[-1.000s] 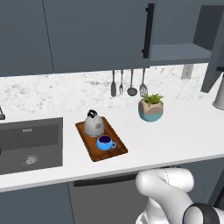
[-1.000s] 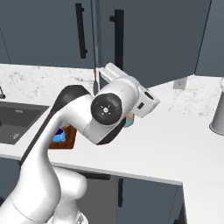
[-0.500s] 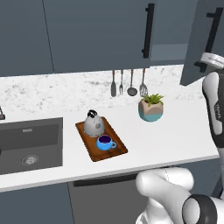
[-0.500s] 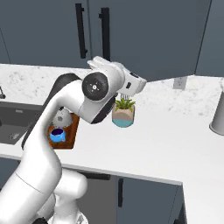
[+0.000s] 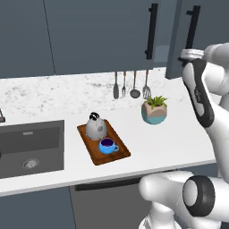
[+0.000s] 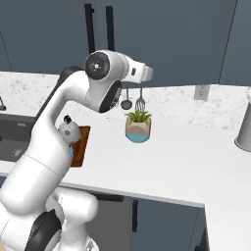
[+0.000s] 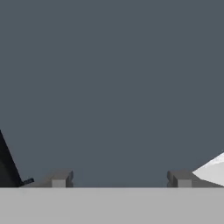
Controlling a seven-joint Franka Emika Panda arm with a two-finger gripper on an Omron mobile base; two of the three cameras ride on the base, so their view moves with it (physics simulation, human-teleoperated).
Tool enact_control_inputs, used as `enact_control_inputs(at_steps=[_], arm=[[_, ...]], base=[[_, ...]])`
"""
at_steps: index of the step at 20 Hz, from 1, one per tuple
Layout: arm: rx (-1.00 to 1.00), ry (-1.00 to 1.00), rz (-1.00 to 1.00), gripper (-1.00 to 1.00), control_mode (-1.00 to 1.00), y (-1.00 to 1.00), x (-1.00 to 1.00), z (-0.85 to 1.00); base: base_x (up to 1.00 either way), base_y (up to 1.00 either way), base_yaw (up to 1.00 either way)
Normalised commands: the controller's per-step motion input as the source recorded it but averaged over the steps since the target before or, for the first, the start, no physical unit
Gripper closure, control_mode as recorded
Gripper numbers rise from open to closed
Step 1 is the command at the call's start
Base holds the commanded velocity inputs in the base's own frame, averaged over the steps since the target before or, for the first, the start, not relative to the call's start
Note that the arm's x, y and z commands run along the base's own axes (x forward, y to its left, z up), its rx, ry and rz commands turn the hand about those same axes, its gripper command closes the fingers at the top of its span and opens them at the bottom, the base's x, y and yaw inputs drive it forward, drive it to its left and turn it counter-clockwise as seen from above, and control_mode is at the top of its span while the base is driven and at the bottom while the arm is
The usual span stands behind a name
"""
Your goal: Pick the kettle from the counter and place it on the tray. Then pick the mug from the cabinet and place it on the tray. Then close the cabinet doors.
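Note:
The grey kettle (image 5: 95, 127) and the blue mug (image 5: 107, 146) both stand on the wooden tray (image 5: 121, 153), which lies on the counter (image 5: 179, 138) beside the sink. In the right base view the kettle (image 6: 68, 131) peeks out from behind my arm. Of the cabinet doors, the left one (image 5: 112, 36) is flush and the right one (image 5: 178, 44) stands slightly ajar. My gripper (image 7: 119, 179) is open with nothing between its fingers. It is held high, close against that door's flat face (image 7: 113, 87). The hand (image 5: 191, 54) is at the door's lower edge.
A plant in a teal pot (image 5: 154, 112) stands right of the tray. Kitchen utensils (image 5: 129, 85) hang on the wall behind it. The dark sink (image 5: 31, 147) is at the left. A grey metal vessel (image 6: 243, 130) stands at the counter's far right.
My arm has swung up and to the left. The right cabinet door, wide open a second ago with the shelf showing, has swung nearly shut. The kettle, mug and tray have stayed put.

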Motion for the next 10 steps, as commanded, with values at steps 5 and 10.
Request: enact_control_inputs(at_steps=[5,10], arm=[[-0.16,0.09,0.05,-1.0,-1.0,0.47,0.86,-0.18],[-0.19,0.01,0.01,-1.0,-1.0,0.22,0.75,-0.19]], base=[[0.0,0.0,0.0],[0.0,0.0,0.0]])
